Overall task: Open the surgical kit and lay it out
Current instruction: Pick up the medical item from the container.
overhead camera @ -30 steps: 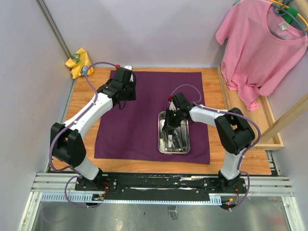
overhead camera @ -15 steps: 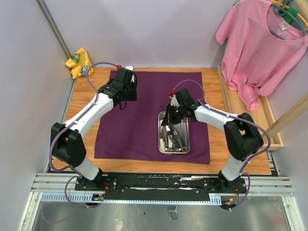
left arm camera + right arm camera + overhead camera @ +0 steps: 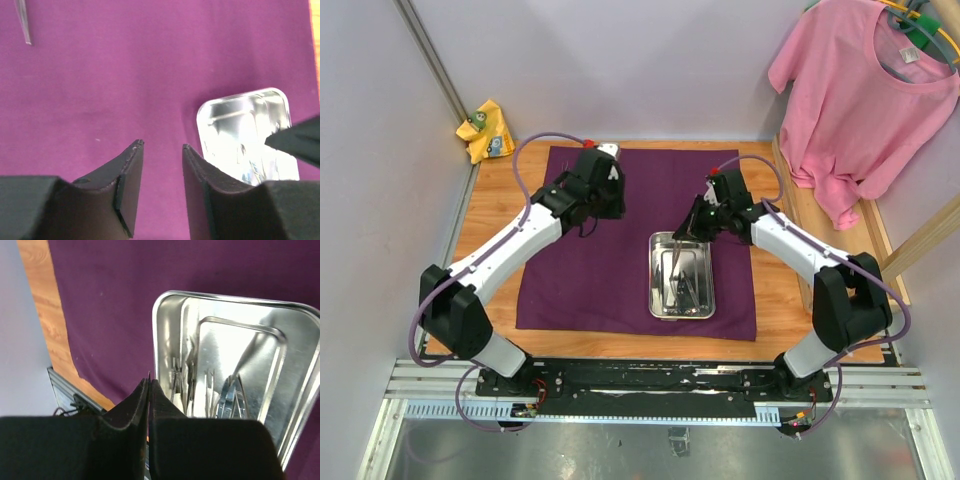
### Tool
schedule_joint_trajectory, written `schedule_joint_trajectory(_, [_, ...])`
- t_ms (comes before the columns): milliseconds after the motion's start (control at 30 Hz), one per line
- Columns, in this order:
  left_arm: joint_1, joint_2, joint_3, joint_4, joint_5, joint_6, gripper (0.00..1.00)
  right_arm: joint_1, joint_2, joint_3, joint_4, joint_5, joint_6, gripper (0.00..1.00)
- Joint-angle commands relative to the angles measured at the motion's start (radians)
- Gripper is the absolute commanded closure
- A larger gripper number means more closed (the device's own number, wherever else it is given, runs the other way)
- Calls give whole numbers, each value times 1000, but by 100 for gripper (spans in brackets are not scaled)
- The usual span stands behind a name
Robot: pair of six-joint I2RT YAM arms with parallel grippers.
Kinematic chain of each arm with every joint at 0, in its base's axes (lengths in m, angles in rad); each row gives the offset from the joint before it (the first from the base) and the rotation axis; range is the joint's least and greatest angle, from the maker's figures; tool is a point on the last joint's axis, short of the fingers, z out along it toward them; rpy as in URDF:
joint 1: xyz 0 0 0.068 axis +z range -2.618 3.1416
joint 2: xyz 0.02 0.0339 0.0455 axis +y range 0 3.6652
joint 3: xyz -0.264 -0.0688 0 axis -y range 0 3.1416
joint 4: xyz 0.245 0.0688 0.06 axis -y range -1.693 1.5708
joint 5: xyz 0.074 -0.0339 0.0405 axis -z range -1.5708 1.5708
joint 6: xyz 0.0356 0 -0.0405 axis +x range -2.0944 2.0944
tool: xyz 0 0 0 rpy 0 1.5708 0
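- The dark purple cloth wrap (image 3: 610, 270) lies opened flat on the wooden bench (image 3: 495, 215), covering most of its middle.
- The steel tray (image 3: 654, 282) stands on the near right part of the cloth, its long side running from near to far.
- Inside the tray, the right wrist view shows slim metal instruments (image 3: 181, 377) lying lengthwise along the left side. More metal tools lie just beside them.
- Further right in the tray are dark looped handles that look like scissors (image 3: 231, 392). I cannot tell more about them.
- The right gripper (image 3: 149, 385) hangs over the far end of the tray with its fingers pressed together. A fine point shows at the tips, and I cannot tell whether anything thin is pinched there.
- The left gripper (image 3: 162, 150) hovers above bare cloth to the left of the tray, its fingers a narrow gap apart with nothing between them.
- In the left wrist view, the tip of a slim metal tool (image 3: 23, 25) lies on the cloth at the top left edge. It is well apart from the tray, and the rest of it is cut off.
- The dark tip of the right gripper shows in that same view over the right side of the tray.
- A pink T-shirt (image 3: 860, 100) hangs at the far right, and a yellow rag (image 3: 485, 130) sits at the far left corner, off the cloth.
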Motion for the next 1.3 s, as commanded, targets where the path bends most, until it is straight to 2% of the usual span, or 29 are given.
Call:
schedule_joint_trajectory(0, [-100, -29, 1, -17, 44, -9, 54, -22, 9, 73, -118, 112, 105, 99])
schedule_joint_trajectory(67, [-152, -32, -13, -10, 74, -1, 45, -21, 24, 97, -125, 114, 132, 99])
schedule_joint_trajectory(167, [-243, -26, -34, 12, 98, 23, 40, -21, 44, 129, -133, 112, 165, 99])
schedule_joint_trajectory(333, [-369, -14, -55, 17, 41, 61, 39, -28, 77, 198, -187, 97, 184, 99])
schedule_joint_trajectory(500, [-429, -6, -65, 17, -14, 75, 39, -34, 84, 218, -213, 89, 191, 99])
schedule_joint_trajectory(700, [-462, 36, -49, -2, -115, 80, 41, -34, 78, 226, -214, 70, 204, 99])
schedule_joint_trajectory(1033, [-493, 127, -9, -1, -180, 97, 43, -34, 66, 233, -213, 41, 206, 99])
schedule_joint_trajectory(1267, [-504, 182, 34, -27, -226, 100, 50, -34, 69, 223, -204, 35, 199, 99])
